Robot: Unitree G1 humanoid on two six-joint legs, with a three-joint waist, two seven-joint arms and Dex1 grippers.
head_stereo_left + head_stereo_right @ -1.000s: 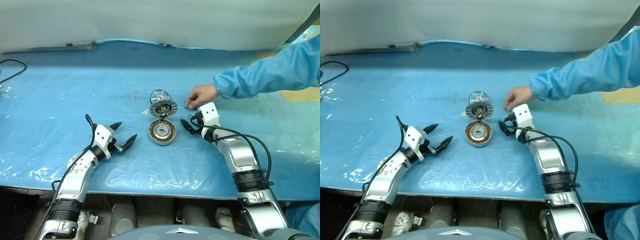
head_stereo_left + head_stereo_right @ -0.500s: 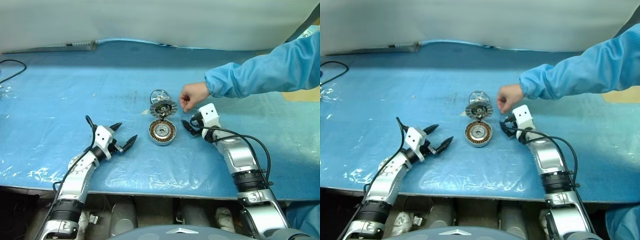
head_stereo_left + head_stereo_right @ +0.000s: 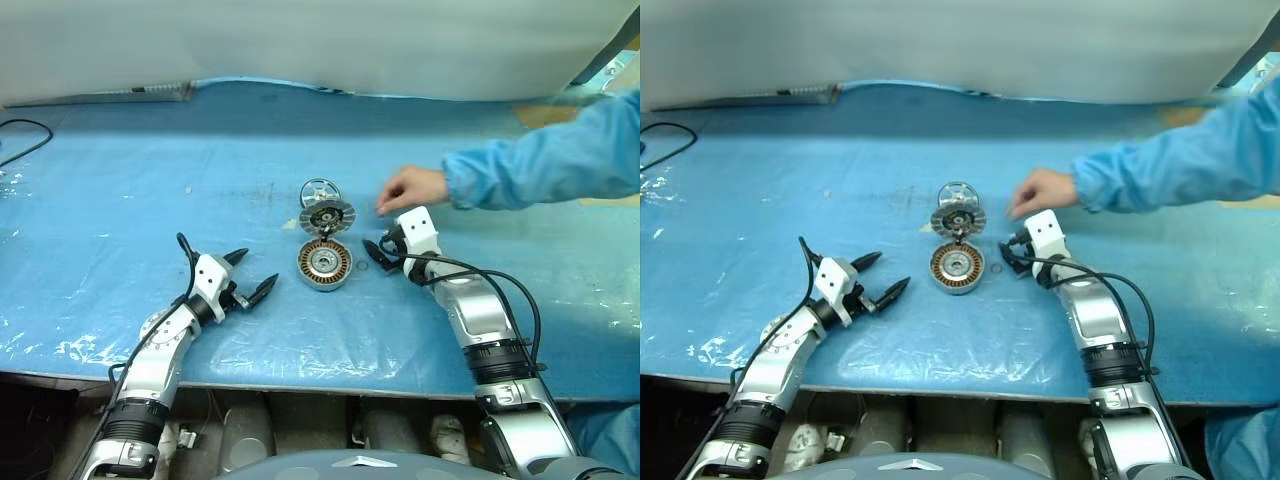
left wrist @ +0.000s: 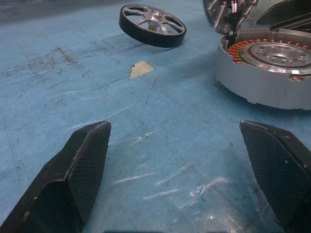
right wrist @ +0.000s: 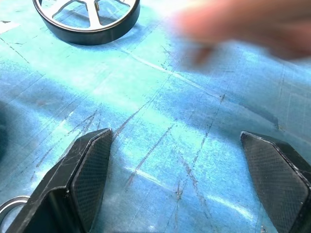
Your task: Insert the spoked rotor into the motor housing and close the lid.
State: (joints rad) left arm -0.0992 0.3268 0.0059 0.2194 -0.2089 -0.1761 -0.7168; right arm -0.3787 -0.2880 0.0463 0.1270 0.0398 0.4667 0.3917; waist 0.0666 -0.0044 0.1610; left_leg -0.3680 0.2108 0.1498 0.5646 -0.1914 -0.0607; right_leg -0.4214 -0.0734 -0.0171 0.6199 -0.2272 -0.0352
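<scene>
- The rotor [image 3: 318, 190] lies on the blue table [image 3: 120, 200], farthest of the 3 parts in a close column; the lid [image 3: 327, 216] sits between it and the housing [image 3: 325, 264], nearest the robot.
- Nothing is inserted yet, and the lid looks to be tilted against the housing's far edge, so it seems to be in the way of the bore.
- Left gripper [image 3: 252, 273] hangs beside the housing with its fingers spread wide and empty; right gripper [image 3: 372, 256] sits on the other side, also spread and empty.
- Risk: a person's hand [image 3: 410, 189] hovers just beyond the right gripper, near the rotor. A reach now could strike it.
- Risk: going for the rotor over the lid could knock the lid flat onto the housing.
- A small ring [image 3: 362, 266] lies close by the right gripper and could get swept away.
- The left wrist view shows the copper windings [image 4: 239, 50]; the right wrist view shows the hand as a blur.
</scene>
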